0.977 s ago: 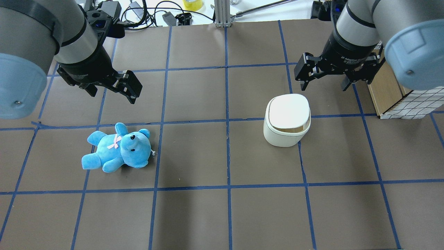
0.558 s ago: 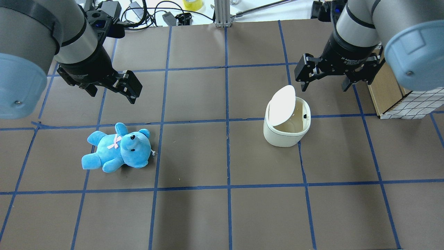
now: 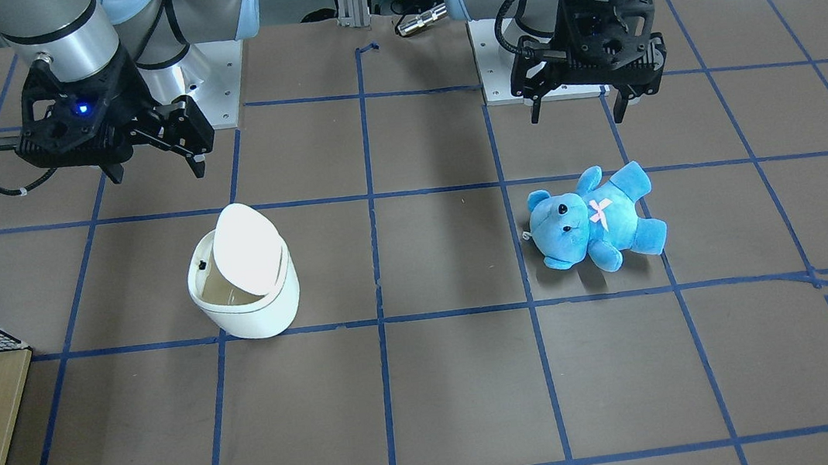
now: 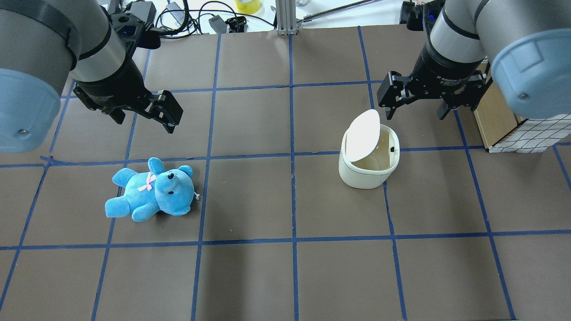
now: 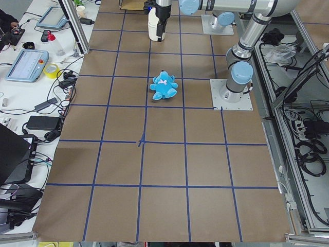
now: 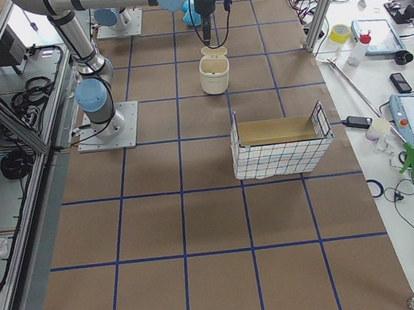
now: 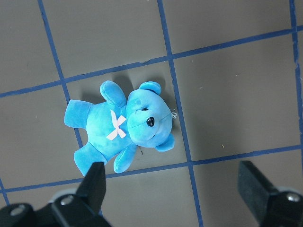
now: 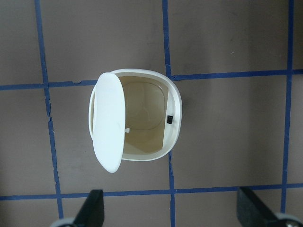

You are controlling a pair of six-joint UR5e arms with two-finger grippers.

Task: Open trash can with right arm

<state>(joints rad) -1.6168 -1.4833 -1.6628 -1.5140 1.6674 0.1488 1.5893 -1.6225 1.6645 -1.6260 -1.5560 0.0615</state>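
Observation:
The white trash can stands right of the table's middle, its lid tipped up on its left side and the beige inside showing. It also shows in the front-facing view and in the right wrist view, below the camera. My right gripper, with the blue light, is open and empty. It hangs just beyond the can and does not touch it. My left gripper is open and empty above the table, behind a blue teddy bear.
A wire-mesh basket with a wooden box stands on the table's right side, close to my right arm. Cables and small devices lie beyond the far edge. The teddy bear lies under my left wrist camera.
The trash can's lid has swung from flat and shut to tipped up and open. My right gripper has barely moved. The left arm and the bear have not moved.

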